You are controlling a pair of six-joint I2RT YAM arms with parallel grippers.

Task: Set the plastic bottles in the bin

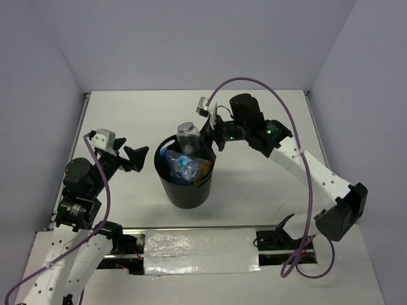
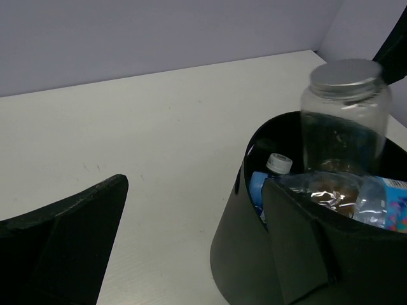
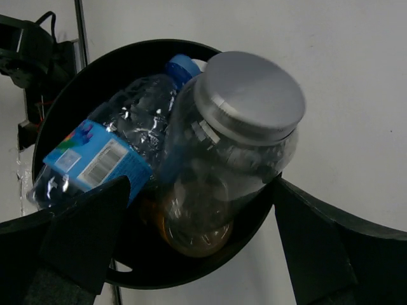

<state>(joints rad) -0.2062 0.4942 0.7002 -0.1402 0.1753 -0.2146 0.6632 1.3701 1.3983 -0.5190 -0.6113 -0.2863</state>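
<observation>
The black bin (image 1: 184, 190) stands mid-table with several plastic bottles in it. A plain clear bottle with a silver cap (image 1: 187, 136) stands tilted at the far rim, sticking out above it. A crumpled clear bottle with a blue label (image 1: 181, 164) and an orange bottle (image 1: 203, 169) lie inside. My right gripper (image 1: 210, 141) is open at the bin's right rim. In the right wrist view its fingers (image 3: 82, 235) stand wide on either side of the silver-capped bottle (image 3: 241, 127) without touching it. My left gripper (image 1: 138, 159) is open and empty, left of the bin (image 2: 241, 254).
White table with walls at the back and sides. A taped foil strip (image 1: 200, 249) lies along the near edge between the arm bases. The right arm's purple cable (image 1: 299, 140) loops over the right side.
</observation>
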